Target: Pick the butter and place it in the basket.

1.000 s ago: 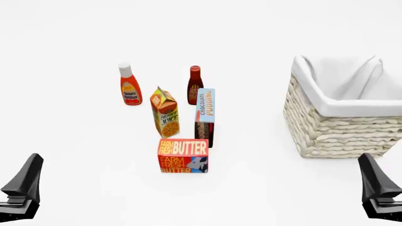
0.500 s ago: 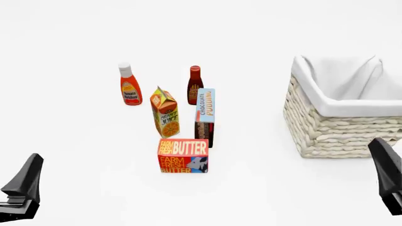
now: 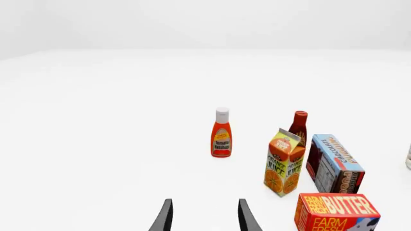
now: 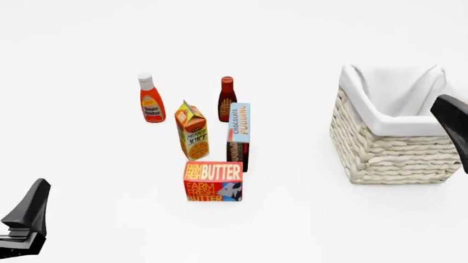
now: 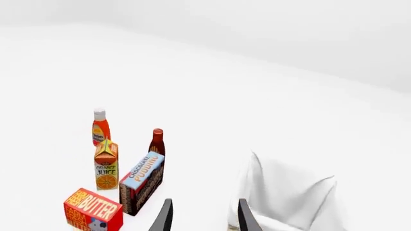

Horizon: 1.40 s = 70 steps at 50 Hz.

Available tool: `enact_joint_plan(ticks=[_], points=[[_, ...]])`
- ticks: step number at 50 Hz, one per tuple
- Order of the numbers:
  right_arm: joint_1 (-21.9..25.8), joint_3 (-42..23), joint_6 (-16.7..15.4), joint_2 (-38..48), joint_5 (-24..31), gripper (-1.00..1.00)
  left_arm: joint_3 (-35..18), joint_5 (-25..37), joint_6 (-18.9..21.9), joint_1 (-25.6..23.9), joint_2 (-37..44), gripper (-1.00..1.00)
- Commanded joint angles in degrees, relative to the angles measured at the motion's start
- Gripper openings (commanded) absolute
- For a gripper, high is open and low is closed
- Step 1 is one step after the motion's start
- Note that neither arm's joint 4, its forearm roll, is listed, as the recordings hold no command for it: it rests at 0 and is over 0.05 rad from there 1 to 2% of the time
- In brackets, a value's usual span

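The butter (image 4: 212, 182) is a small red-orange carton standing on the white table in the front middle. It also shows in the left wrist view (image 3: 337, 211) and the right wrist view (image 5: 93, 211). The wicker basket (image 4: 395, 159) with white lining stands at the right, and its lining shows in the right wrist view (image 5: 289, 197). My left gripper (image 4: 30, 211) is low at the near left, open and empty (image 3: 204, 219). My right gripper (image 4: 455, 129) is raised at the right edge, over the basket's right side, open and empty (image 5: 204, 219). Both are far from the butter.
Behind the butter stand a chocolate pudding box (image 4: 238, 137), an orange juice carton (image 4: 192, 131), a ketchup bottle (image 4: 151, 98) with a white cap and a dark red bottle (image 4: 227, 98). The pudding box stands close behind the butter.
My right gripper has risen from the near right corner up along the right edge to the basket's height. The left gripper and all objects have stayed still.
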Motion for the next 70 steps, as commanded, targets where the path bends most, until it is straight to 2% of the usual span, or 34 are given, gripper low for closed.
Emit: enact_joint_plan(ticks=[1,4,7,15,19,35,40,51,66,70], points=[[5.1,-7.9,-2.3,7.9,3.0,1.00,0.0,0.0,0.0,0.0,0.0,1.00],[6.3,-10.0,-3.8,9.7,3.7,1.00,0.0,0.0,0.0,0.0,0.0,1.00],[7.8,-12.6,-2.1,12.8,5.0,1.00,0.0,0.0,0.0,0.0,0.0,1.00],[10.4,-17.1,-3.5,17.0,7.7,1.00,0.0,0.0,0.0,0.0,0.0,1.00],[11.0,-18.1,-5.9,18.7,8.0,1.00,0.0,0.0,0.0,0.0,0.0,1.00],[14.4,-23.9,-10.5,25.9,11.1,1.00,0.0,0.0,0.0,0.0,0.0,1.00],[15.0,-25.5,-10.4,27.7,11.9,1.00,0.0,0.0,0.0,0.0,0.0,1.00],[18.8,-29.4,-12.6,34.3,13.7,1.00,0.0,0.0,0.0,0.0,0.0,1.00],[21.6,-34.5,-12.7,42.3,16.4,1.00,0.0,0.0,0.0,0.0,0.0,1.00],[22.0,-36.3,-13.6,44.7,17.3,1.00,0.0,0.0,0.0,0.0,0.0,1.00]])
